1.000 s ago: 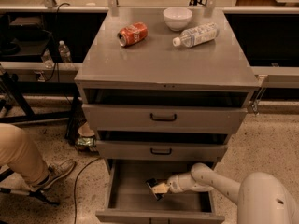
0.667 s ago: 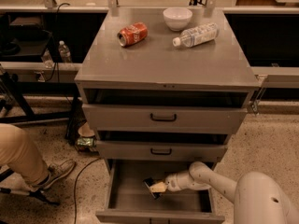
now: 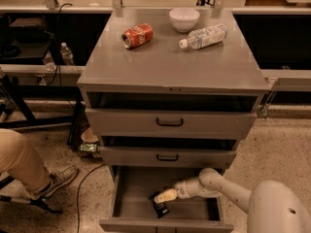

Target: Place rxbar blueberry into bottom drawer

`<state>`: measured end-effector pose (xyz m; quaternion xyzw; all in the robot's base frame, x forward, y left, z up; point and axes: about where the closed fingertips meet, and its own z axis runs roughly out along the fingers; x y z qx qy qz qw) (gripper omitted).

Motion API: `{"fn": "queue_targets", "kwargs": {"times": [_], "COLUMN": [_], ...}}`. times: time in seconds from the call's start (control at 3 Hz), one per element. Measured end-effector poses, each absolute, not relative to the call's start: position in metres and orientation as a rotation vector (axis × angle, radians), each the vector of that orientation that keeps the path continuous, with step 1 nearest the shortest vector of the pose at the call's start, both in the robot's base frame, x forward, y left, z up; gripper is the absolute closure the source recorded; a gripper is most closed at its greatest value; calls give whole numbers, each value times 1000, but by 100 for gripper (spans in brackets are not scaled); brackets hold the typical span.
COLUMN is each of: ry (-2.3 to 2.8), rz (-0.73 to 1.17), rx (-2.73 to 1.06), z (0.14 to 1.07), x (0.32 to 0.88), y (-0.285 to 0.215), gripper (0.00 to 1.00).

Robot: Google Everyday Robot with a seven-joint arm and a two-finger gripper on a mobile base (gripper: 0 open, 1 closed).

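The rxbar blueberry (image 3: 160, 207), a small dark flat bar, is inside the open bottom drawer (image 3: 189, 212) of the grey cabinet. It sits tilted on the drawer floor near the middle. My gripper (image 3: 164, 196) reaches into this drawer from the right, low over the floor, with its cream tip touching the bar's upper end. My white arm (image 3: 218, 183) runs back to my base at the lower right.
On the cabinet top (image 3: 165, 67) lie a red soda can (image 3: 137, 35), a white bowl (image 3: 184, 19) and a clear plastic bottle (image 3: 203, 37). The top two drawers are slightly open. A person's leg and shoe (image 3: 29, 169) are at the left on the floor.
The gripper has opened fully in the bottom drawer. The dark bar now sits lower, on the drawer floor below the gripper tip.
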<state>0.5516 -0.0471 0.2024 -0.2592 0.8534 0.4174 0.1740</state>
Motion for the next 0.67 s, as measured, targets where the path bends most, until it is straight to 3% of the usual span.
{"fn": "queue_targets", "kwargs": {"times": [0.67], "ry": [2447], "rz": [999], "rx": [-585], "z": [224], "x": [560], "y": [-129], "gripper": [0]}}
